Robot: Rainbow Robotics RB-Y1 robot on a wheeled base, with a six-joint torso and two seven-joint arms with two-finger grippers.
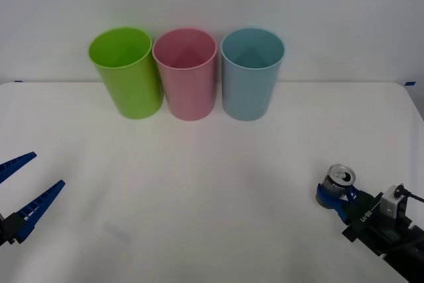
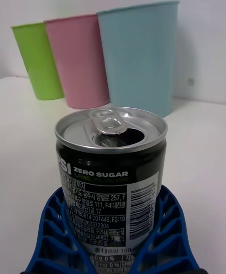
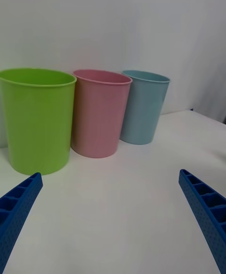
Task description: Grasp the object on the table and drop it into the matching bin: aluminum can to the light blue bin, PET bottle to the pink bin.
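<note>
We note a broad white table (image 1: 212, 217) set against a plain pale wall, carrying four items in all: one can and three cups. Nearest the robot, at the table's front right, the right gripper (image 1: 331, 198) is clamped on the aluminum can (image 1: 339, 182), which stands upright with its shiny top and pull-tab facing up. The right wrist view adds what the front view cannot resolve: the can (image 2: 111, 180) has a dark printed body with a barcode, its mouth is already opened, and the two blue ribbed fingers (image 2: 56, 236) press against its lower sides. At the front left, the left gripper (image 1: 23, 193) is raised near the table edge with its fingers spread wide and nothing between them; its own wrist view shows the two blue fingertips (image 3: 19, 208) far apart over bare tabletop. Open white surface lies between the can and the cups, with nothing standing in the way. At the far edge, against the wall, we count three cups in a tight row: a lime green cup (image 1: 126, 74) on the left, the pink bin (image 1: 186, 74) in the middle, and the light blue bin (image 1: 250, 74) on the right, the one closest to the can.
</note>
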